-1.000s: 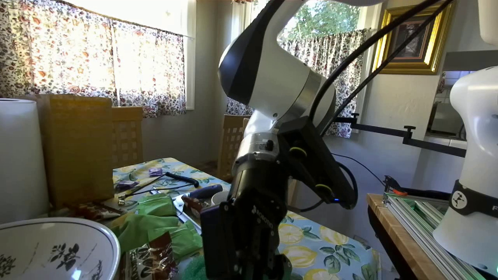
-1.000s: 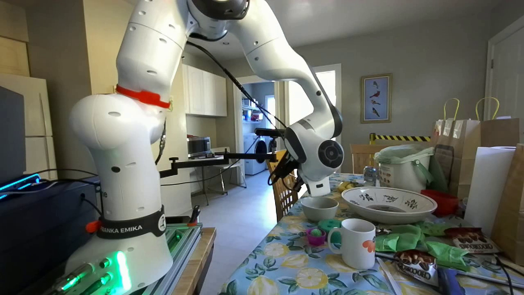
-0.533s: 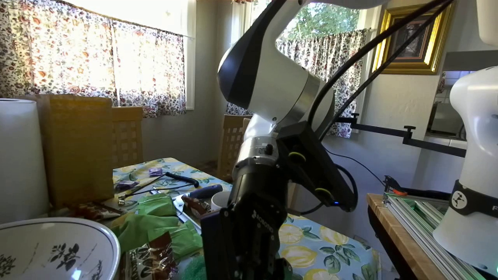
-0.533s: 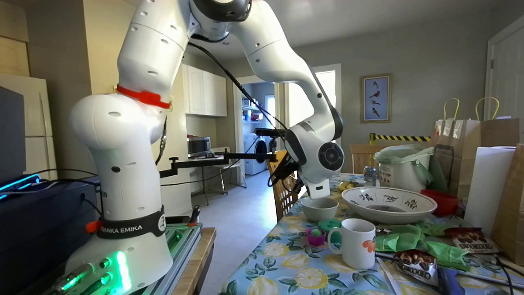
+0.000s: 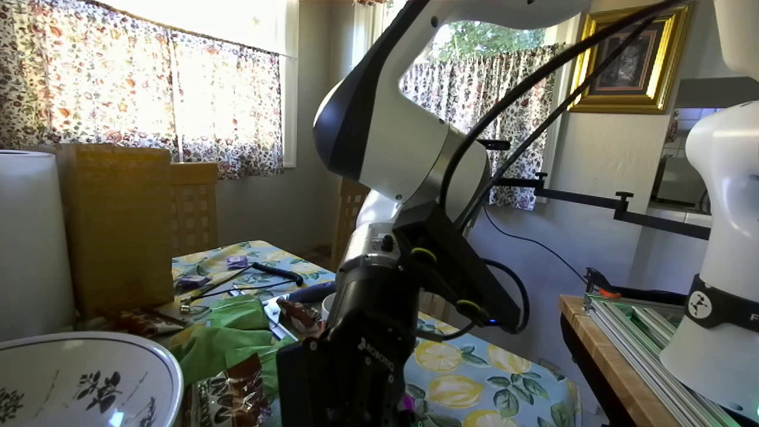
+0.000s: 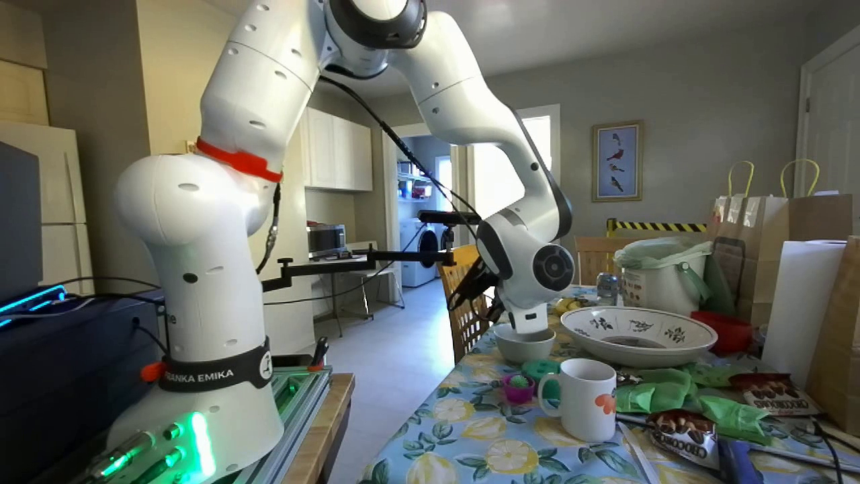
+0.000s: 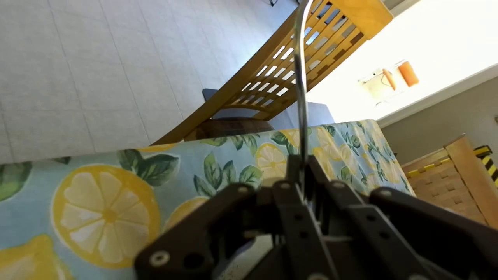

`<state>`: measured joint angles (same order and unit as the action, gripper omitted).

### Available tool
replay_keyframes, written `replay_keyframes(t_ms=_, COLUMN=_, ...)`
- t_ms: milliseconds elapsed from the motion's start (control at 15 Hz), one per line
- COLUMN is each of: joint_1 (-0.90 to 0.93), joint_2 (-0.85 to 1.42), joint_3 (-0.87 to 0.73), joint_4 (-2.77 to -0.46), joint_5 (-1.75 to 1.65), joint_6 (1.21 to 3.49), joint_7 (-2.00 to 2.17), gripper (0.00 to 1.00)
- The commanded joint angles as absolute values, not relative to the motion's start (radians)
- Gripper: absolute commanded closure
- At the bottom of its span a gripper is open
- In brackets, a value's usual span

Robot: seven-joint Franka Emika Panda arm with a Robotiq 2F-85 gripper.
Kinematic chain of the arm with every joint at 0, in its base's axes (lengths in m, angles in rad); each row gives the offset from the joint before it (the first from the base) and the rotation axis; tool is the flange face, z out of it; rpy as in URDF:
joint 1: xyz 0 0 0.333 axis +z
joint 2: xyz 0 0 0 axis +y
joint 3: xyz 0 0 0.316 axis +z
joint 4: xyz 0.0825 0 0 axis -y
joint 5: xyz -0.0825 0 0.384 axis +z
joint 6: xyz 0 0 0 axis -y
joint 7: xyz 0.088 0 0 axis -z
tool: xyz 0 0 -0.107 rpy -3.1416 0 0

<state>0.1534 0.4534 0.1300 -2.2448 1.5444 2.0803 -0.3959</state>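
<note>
In the wrist view my gripper (image 7: 302, 160) is shut on a thin, shiny metal utensil (image 7: 302, 81). It is seen edge-on, stretching up past the top of the frame, so its kind is unclear. The lemon-print tablecloth (image 7: 105, 216) lies beyond the fingers. In an exterior view the black gripper body points down over the table, its fingertips below the frame; a sliver of a pink cup (image 5: 407, 403) shows at its right. The wrist overlaps a pale bowl (image 6: 525, 348) in an exterior view, where the fingers are hidden. Nearby are a teal container (image 6: 543, 368) and a white mug (image 6: 586, 403).
A large patterned bowl (image 6: 638, 336) stands beside the pale bowl. Green wrappers (image 5: 231, 347), a snack packet (image 6: 684, 437), a tall brown box (image 5: 118, 231) and a white roll (image 5: 29, 237) crowd that side. A wooden chair (image 7: 268, 83) stands at the table edge.
The arm has moved lower, leftward in one exterior frame and rightward in its companion. The gripper now covers the green item beside it, and some pink has come into sight. The grip stays shut.
</note>
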Motion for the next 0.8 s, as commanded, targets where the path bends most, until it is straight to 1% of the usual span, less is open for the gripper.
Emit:
replay_keyframes(t_ms=0, joint_1=0.149, joint_2=0.533, joint_3=0.110, joint_4=-2.156, joint_5=1.524, joint_6=2.009, joint_7=-0.332, gripper=0.98)
replay_keyframes(t_ms=400, joint_1=0.138, joint_2=0.635, joint_3=0.084, joint_4=-2.077, joint_5=1.533, joint_6=1.923, joint_7=-0.257, gripper=0.98)
replay_keyframes(t_ms=733, joint_1=0.138, joint_2=0.668, joint_3=0.077, joint_4=-2.051, joint_5=1.535, joint_6=1.895, joint_7=-0.221, gripper=0.98)
